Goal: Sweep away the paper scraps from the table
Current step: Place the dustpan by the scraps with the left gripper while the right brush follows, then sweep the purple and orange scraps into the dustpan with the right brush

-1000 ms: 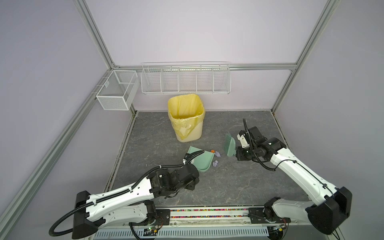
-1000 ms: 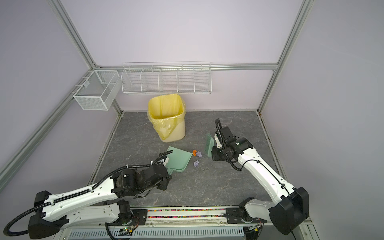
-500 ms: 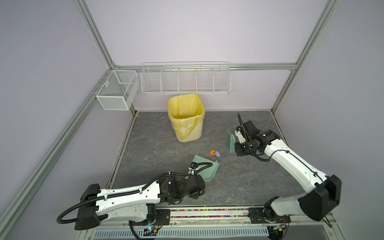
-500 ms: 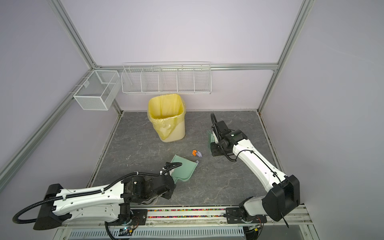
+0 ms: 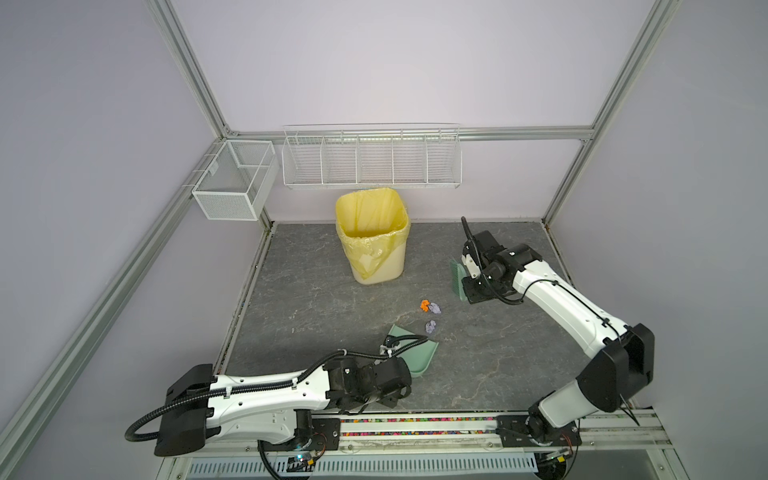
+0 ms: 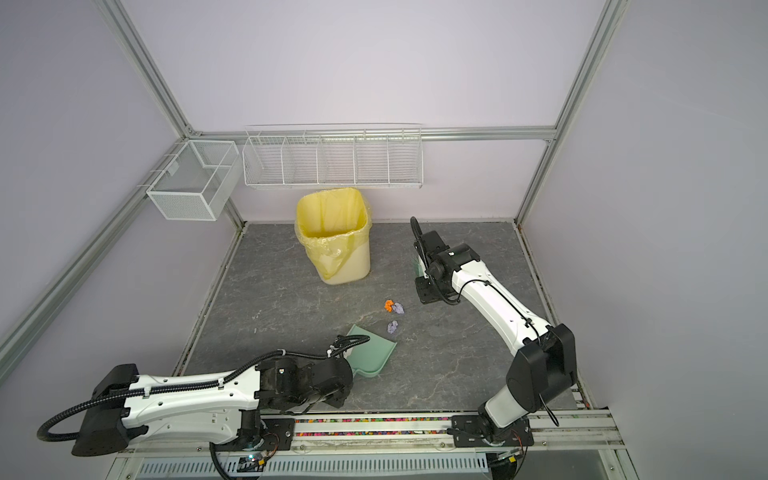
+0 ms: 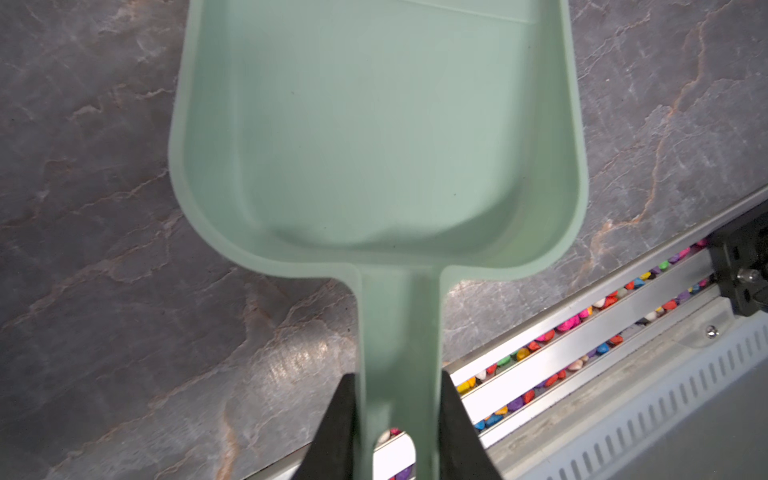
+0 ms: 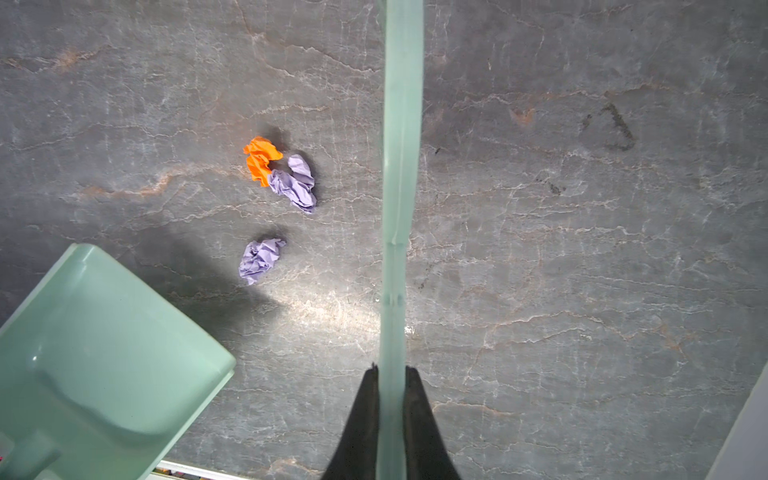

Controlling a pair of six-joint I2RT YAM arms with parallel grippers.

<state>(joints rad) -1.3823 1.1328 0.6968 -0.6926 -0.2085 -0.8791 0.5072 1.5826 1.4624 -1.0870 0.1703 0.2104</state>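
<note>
Mint-green plastic dustpan clamped in the left end effector, mint-green brush pinched in the right end effector: an off-line sweep could flick the crumpled orange-and-lilac paper scraps wide.

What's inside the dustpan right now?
Nothing visible: the dustpan is bare green inside in the left wrist view. Its front lip is cut off there. The paper scraps lie outside it on the table.

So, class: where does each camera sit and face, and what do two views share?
Top views: high at the front, looking down at the table; left arm, right arm show.
Left wrist: looks along the dustpan; left gripper holds it.
Right wrist: looks past the brush at paper scraps; right gripper shows.
Shared: dustpan, both wrist views.
</note>
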